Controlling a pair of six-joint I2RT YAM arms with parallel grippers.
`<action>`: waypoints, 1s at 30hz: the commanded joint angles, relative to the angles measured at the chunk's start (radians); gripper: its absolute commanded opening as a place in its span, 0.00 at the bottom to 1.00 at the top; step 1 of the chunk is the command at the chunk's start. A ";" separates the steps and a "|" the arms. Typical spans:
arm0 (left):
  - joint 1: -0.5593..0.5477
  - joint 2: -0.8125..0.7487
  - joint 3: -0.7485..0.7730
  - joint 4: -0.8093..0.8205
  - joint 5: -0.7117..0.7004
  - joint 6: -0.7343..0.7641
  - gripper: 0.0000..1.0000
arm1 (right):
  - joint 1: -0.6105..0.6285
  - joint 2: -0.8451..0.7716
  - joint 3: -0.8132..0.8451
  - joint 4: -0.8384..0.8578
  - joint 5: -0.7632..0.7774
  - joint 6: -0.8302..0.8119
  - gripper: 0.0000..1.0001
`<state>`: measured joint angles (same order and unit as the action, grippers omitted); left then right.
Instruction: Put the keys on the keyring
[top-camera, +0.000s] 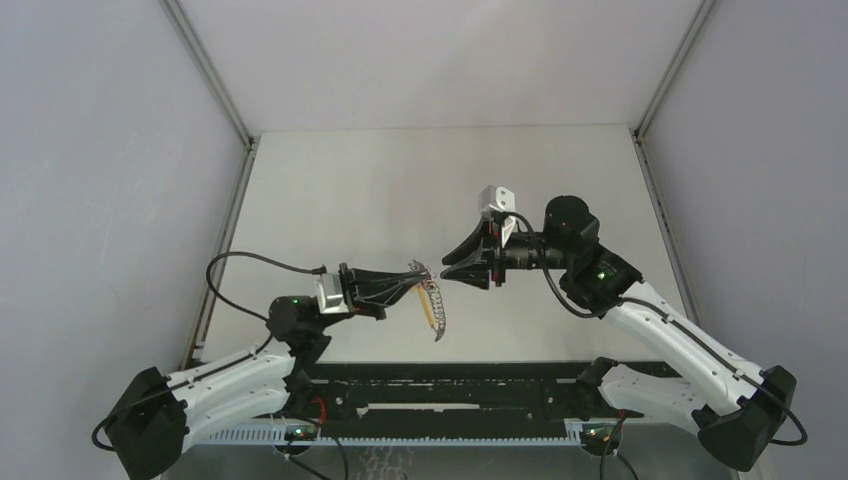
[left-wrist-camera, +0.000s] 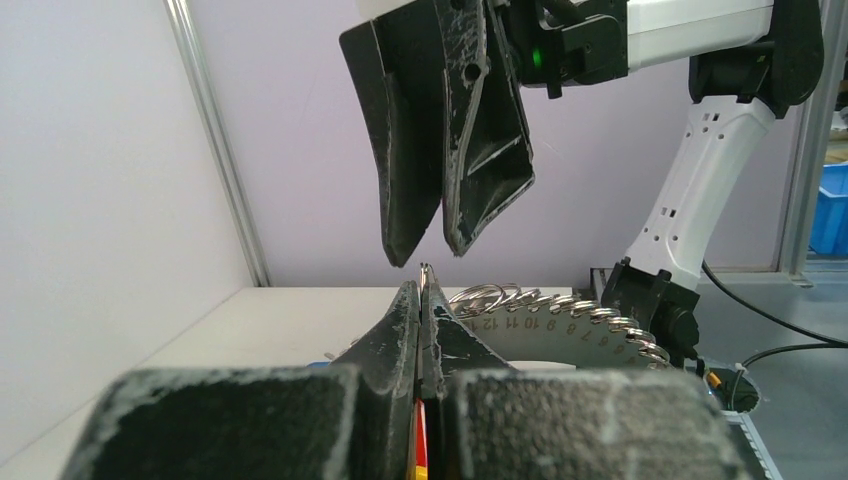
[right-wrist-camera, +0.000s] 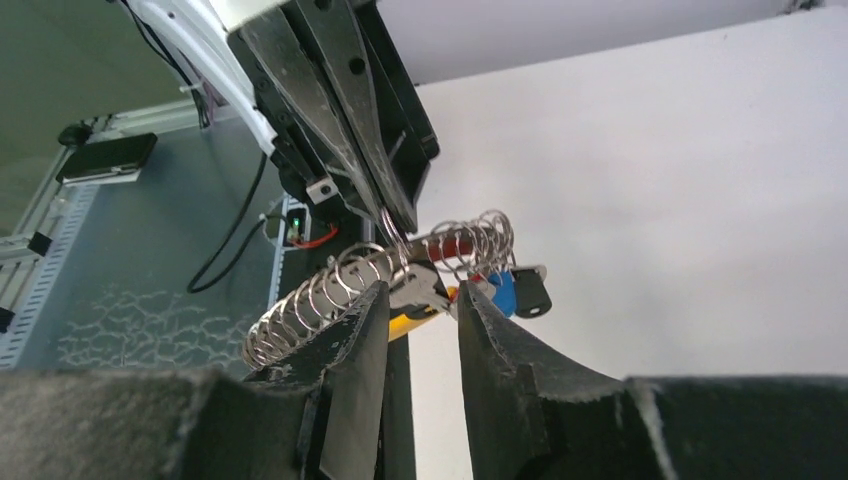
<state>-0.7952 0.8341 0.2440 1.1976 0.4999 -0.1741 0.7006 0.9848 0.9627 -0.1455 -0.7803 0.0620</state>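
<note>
My left gripper (top-camera: 417, 271) is shut on a thin metal ring of the keyring (top-camera: 434, 306), which hangs below it above the table. In the left wrist view the jaws (left-wrist-camera: 422, 288) pinch that ring, and a grey numbered plate edged with several rings (left-wrist-camera: 560, 322) curves off to the right. My right gripper (top-camera: 447, 272) is open, its tips just right of the left gripper's. In the right wrist view its fingers (right-wrist-camera: 420, 292) point at the row of rings (right-wrist-camera: 340, 290), still short of it. A blue-headed key (right-wrist-camera: 503, 292), a black-headed key (right-wrist-camera: 531, 291) and a yellow piece (right-wrist-camera: 418, 320) hang there.
The white table (top-camera: 420, 180) has grey walls on three sides and metal corner posts. A black rail (top-camera: 450, 385) with cables runs along the near edge between the arm bases.
</note>
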 joint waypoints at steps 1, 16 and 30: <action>0.002 0.010 0.000 0.099 -0.021 -0.016 0.00 | -0.004 0.004 0.009 0.154 -0.064 0.085 0.31; 0.002 0.002 -0.005 0.107 -0.021 -0.019 0.00 | 0.016 0.050 0.009 0.175 -0.082 0.112 0.26; 0.002 0.010 -0.003 0.130 -0.008 -0.024 0.00 | 0.015 0.072 0.024 0.143 -0.098 0.116 0.00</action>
<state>-0.7952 0.8505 0.2440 1.2400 0.4999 -0.1833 0.7200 1.0527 0.9623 -0.0189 -0.8711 0.1638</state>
